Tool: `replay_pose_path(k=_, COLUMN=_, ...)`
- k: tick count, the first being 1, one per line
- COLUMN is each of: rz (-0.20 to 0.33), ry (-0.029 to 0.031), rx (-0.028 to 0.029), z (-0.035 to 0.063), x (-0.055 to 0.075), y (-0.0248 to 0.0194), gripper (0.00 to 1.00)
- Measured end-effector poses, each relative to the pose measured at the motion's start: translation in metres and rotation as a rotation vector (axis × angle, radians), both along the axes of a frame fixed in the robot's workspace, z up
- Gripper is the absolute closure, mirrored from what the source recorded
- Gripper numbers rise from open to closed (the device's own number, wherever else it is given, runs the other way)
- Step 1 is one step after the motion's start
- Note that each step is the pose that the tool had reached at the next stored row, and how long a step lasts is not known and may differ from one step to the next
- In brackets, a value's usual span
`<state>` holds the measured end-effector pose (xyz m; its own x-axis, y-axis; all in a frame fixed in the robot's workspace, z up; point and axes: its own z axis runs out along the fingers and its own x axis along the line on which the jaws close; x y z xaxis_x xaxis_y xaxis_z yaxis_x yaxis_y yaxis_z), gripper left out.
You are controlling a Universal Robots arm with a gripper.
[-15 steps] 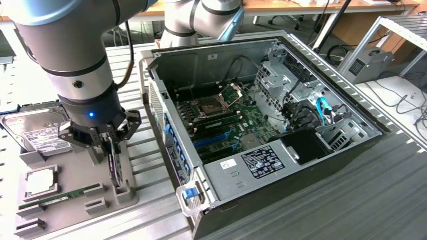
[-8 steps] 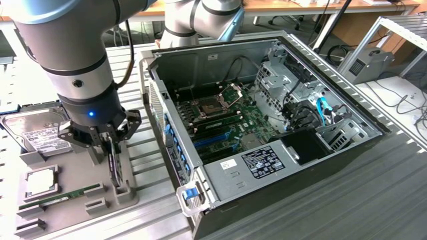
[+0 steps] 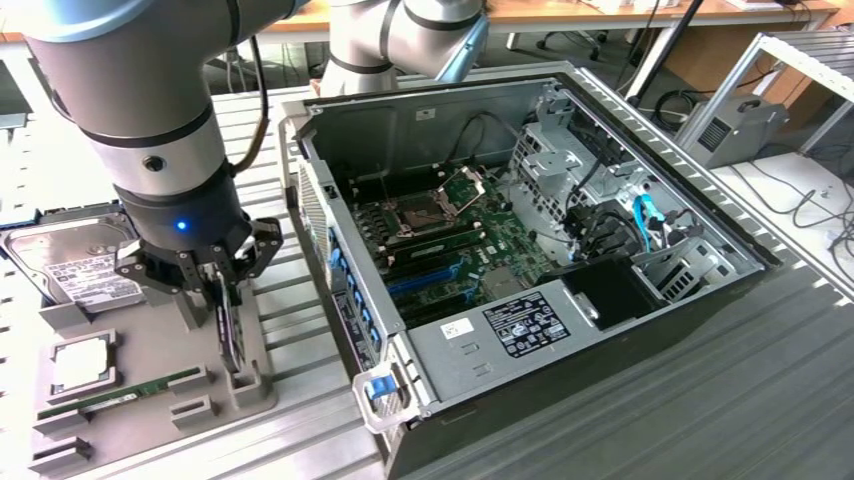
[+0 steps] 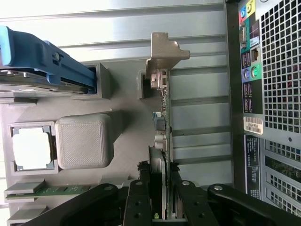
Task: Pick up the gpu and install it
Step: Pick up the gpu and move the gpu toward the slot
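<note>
Exterior view: a grey tray (image 3: 154,330) on the slatted surface (image 3: 310,440) holds a hard drive (image 3: 78,262), a processor (image 3: 83,362) and a green RAM stick (image 3: 120,393), and the gpu (image 3: 235,338) is held on edge above its slot. Just beside the tray, towards the exterior view's right, the open computer case (image 3: 387,125) shows its motherboard (image 3: 461,240). The end effector (image 3: 222,292) is down over the gpu. In the wrist view its fingers (image 4: 143,176) press both faces of the card, closed on it, with the silver bracket (image 4: 164,52) at the far end.
</note>
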<state>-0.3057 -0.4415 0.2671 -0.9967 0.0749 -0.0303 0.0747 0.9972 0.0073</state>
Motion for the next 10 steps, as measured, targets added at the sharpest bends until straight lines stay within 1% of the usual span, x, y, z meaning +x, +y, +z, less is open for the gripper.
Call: replay_pose_path(k=10, rz=0.000, ry=0.0000, rx=0.0000, z=0.0026, x=0.0000, y=0.0000, gripper=0.73)
